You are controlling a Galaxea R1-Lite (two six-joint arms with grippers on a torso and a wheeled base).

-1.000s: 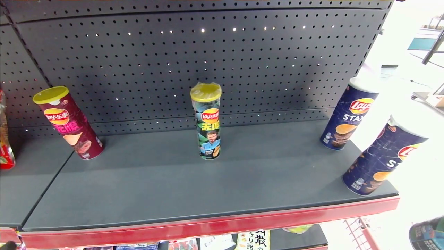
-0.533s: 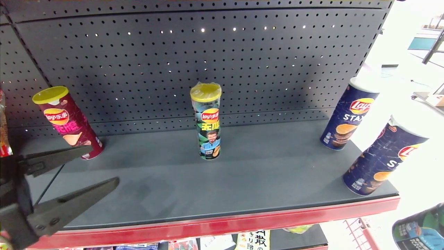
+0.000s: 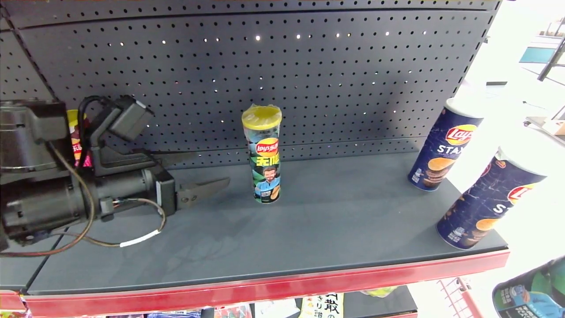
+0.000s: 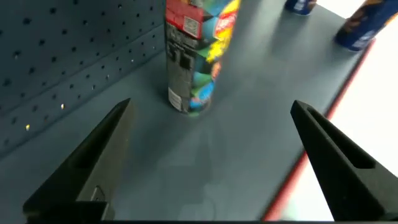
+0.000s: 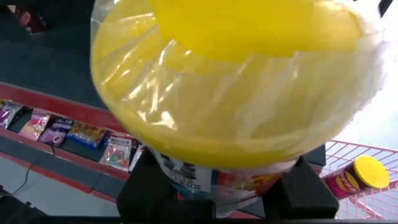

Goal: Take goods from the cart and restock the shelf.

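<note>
A green chips can (image 3: 265,154) with a yellow lid stands upright mid-shelf. My left gripper (image 3: 212,168) hangs open just left of it, low over the shelf (image 3: 309,229). From the left wrist, that can (image 4: 196,56) stands a little ahead of the left gripper (image 4: 211,106), whose fingers (image 4: 93,162) are spread wide with nothing between them. My right gripper (image 5: 221,190) is shut on another green can (image 5: 230,93), yellow-lidded and wrapped in plastic. This held can (image 3: 529,291) sits low at the right, below the shelf's front edge.
Two blue cans (image 3: 441,145) (image 3: 490,198) stand at the shelf's right end. A maroon can (image 3: 77,141) is mostly hidden behind my left arm. The shelf has a red front lip (image 3: 265,287). A wire cart (image 5: 367,155) holds a maroon can (image 5: 354,177). Snack packets (image 5: 74,134) fill the lower shelf.
My left arm has come in from the left and swung right over the shelf, up to the green can. The can in my right gripper has risen a little farther into the head view.
</note>
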